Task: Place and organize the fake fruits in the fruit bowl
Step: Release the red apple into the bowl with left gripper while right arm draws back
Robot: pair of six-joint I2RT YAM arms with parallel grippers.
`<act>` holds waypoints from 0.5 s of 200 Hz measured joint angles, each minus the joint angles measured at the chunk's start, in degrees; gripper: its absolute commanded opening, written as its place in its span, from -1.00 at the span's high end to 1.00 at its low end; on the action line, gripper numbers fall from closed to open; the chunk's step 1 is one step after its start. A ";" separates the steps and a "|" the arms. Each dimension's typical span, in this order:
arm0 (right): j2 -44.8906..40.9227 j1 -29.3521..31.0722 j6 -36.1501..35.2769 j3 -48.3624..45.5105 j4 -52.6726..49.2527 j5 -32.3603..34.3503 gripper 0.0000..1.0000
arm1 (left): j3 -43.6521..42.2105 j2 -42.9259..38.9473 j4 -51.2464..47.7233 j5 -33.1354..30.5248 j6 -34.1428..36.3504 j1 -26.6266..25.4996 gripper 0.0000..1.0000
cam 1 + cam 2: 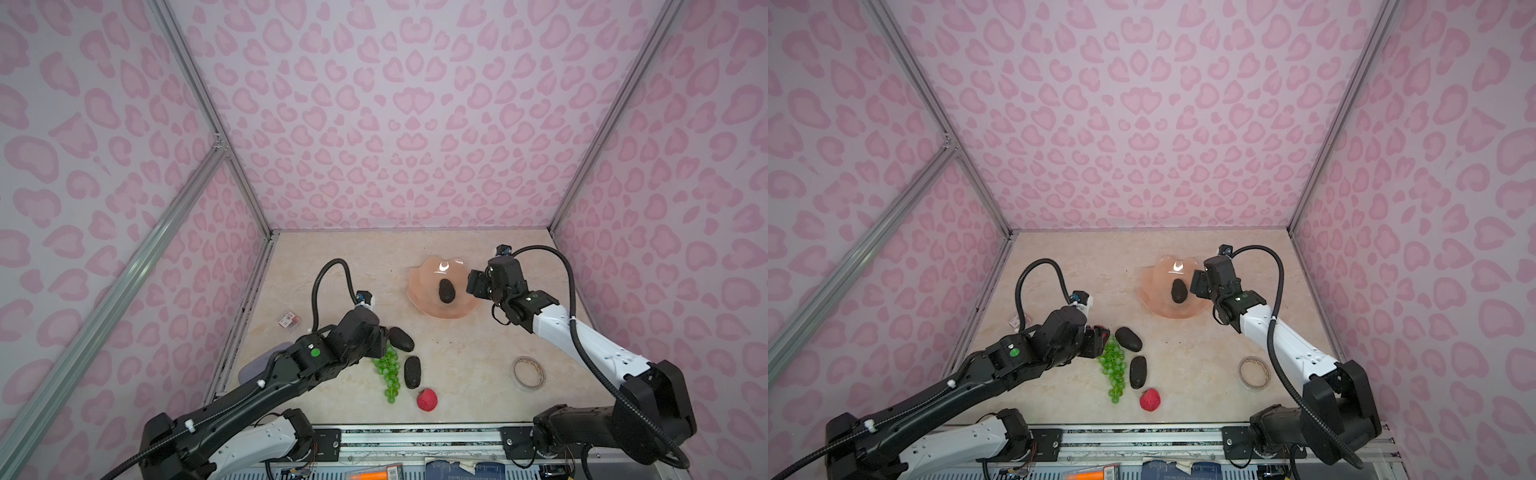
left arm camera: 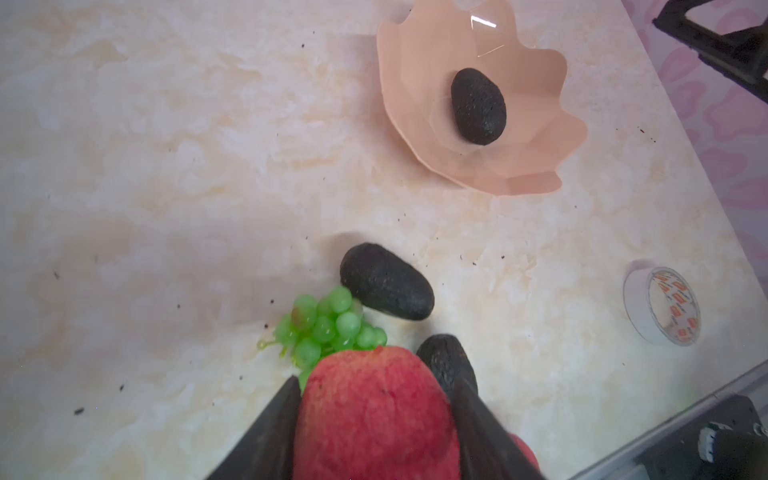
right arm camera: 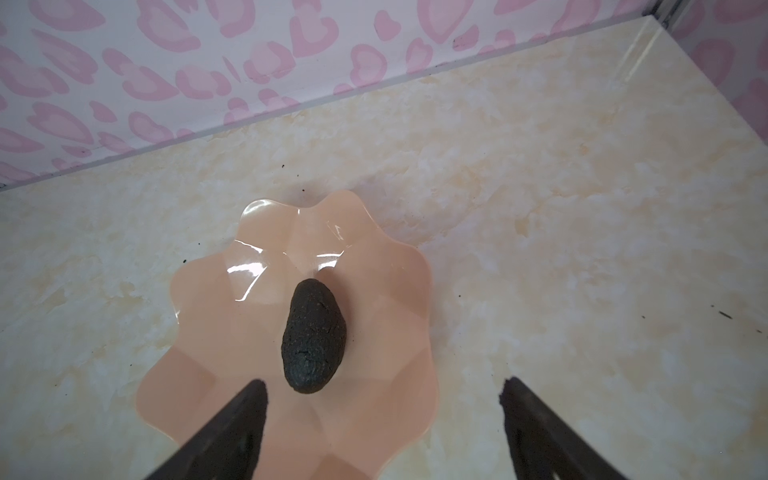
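A pale marbled bench sits inside a booth with pink heart-patterned walls. Toward the back right sits the fruit bowl, a shallow, glossy peach-pink dish with a wavy scalloped rim. One avocado, dark brown-black, bumpy and egg-shaped, lies near its middle. The right pincer hovers over the bowl's edge with its black fingers spread wide and nothing between them. Left of centre, the left pincer pinches a red fruit, rosy and faintly mottled, raised above the bench. Just below it lies the bunch of grapes, translucent bright green beads in a long cluster that runs toward the front edge. A second avocado rests against the bunch's upper end. A third avocado lies just beside the grapes on their right. The other red fruit, small and round, sits near the front edge, close to the tip of the grapes. A clear tape roll lies well to the right. A small red packet lies near the left wall.
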 measured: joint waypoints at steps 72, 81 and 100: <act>-17.51 0.02 1.44 -12.35 -0.22 0.57 -0.76 | 22.34 29.24 11.41 5.46 15.06 5.14 -0.14; -19.63 0.02 1.66 -13.57 -0.24 0.63 -0.76 | 24.35 32.37 12.13 5.97 16.04 5.25 -0.14; -22.84 0.02 2.19 -15.02 -0.50 1.40 -0.77 | 28.61 38.93 12.31 7.41 17.46 5.42 -0.14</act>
